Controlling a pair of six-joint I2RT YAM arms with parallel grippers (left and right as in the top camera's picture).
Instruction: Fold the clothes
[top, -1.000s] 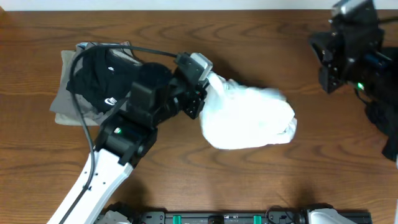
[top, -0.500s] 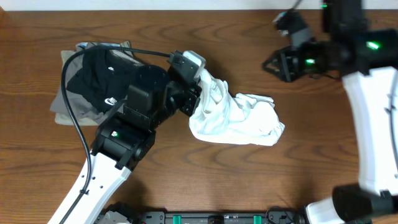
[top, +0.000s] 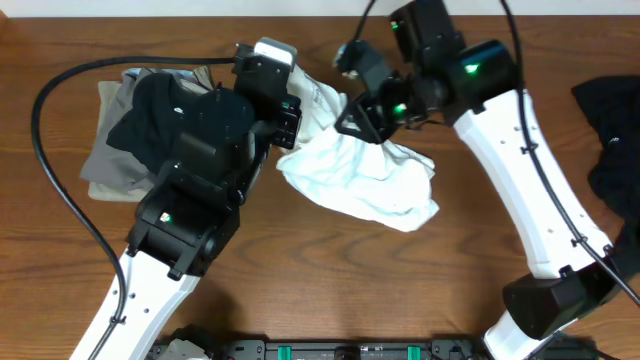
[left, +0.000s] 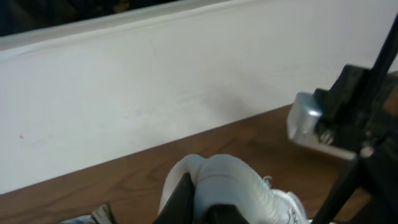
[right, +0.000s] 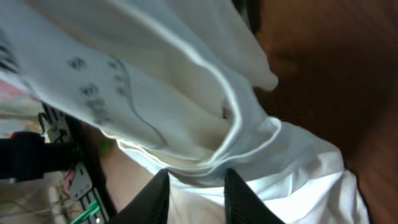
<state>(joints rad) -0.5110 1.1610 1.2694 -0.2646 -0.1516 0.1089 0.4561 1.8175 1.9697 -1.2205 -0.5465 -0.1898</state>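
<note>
The left gripper (top: 292, 112) is clenched on a bunched edge of the white T-shirt (top: 372, 185), lifting that end. The right gripper (top: 358, 118), fingers a little apart, hovers close to the shirt's upper folds. The rest of the shirt lies crumpled mid-table (top: 330, 290), right of the stacked dark and grey clothes (top: 120, 150).

The T-shirt (top: 370, 185) lies on the middle of the table (top: 300, 270), toward its far side. The left gripper (top: 295, 105) is at the shirt's far left end, and the right gripper (top: 355, 120) is just right of it, at the shirt's far edge. A pile of garments (top: 140, 130) lies far left, partly under the left arm (top: 190, 210). Another garment (top: 610, 140) lies at the right edge, well apart.
</note>
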